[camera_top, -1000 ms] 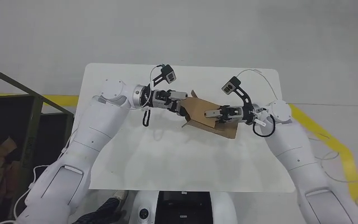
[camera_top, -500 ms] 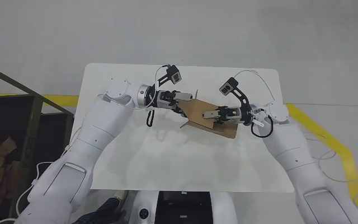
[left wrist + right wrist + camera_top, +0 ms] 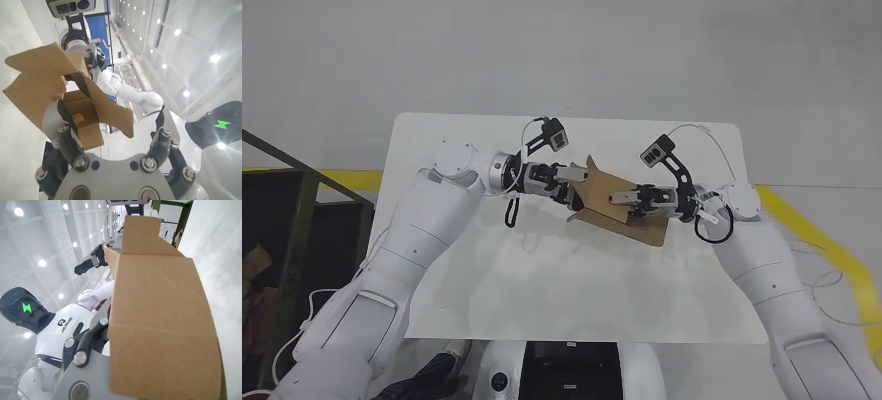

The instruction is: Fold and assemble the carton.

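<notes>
We've got the cardboard carton (image 3: 614,190) held over the bench (image 3: 492,290), centre of the top view. Our right hand (image 3: 622,200) clamps one wall to steady it; our left hand (image 3: 110,105) gapes wide around a loose flap (image 3: 117,118), seemingly ready to fold.

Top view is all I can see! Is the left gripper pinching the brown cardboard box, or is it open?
Observer: It's open. In the left wrist view, the left gripper has its fingers spread wide and isn't pinching the brown cardboard carton.
Operator: Does it touch the box at all?
Observer: One finger reaches the carton's open end. The other finger stands apart, beyond a loose flap.
Operator: What's inside the box?
Observer: I can see a small cardboard tab sticking out from an inner wall.
</notes>
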{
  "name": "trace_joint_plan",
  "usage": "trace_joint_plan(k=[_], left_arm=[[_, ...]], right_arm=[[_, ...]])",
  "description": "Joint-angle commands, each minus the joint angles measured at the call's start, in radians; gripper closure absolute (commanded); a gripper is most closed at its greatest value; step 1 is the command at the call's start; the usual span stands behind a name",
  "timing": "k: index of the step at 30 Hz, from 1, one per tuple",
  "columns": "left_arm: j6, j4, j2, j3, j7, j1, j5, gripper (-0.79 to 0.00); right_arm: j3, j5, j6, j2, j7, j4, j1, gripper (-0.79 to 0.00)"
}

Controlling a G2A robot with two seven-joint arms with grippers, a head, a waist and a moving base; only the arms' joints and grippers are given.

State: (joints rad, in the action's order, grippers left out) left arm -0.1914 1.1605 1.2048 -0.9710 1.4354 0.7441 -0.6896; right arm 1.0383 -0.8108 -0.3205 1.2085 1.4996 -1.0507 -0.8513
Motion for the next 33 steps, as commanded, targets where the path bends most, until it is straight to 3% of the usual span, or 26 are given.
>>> trace_joint_plan(k=[1,7,17,33], left_arm=[[0.000,-0.002,0.001,0.002,0.001,-0.001,-0.001,-0.785],[-0.004,-0.013,0.002,-0.003,0.001,-0.005,0.004,-0.785],[-0.004,-0.007,-0.024,-0.078,-0.031,0.019,0.058,-0.785],[-0.017,-0.024,-0.023,-0.078,-0.081,0.008,0.085,-0.785]], right_arm=[[0.000,-0.001,0.002,0.000,0.002,-0.005,-0.003,0.000],[0.013,0.000,0.005,-0.002,0.005,-0.005,-0.007,0.000],[0.031,0.003,0.036,-0.010,0.036,-0.056,-0.024,0.000],[-0.097,-0.022,0.036,-0.012,0.036,-0.126,-0.032,0.000]])
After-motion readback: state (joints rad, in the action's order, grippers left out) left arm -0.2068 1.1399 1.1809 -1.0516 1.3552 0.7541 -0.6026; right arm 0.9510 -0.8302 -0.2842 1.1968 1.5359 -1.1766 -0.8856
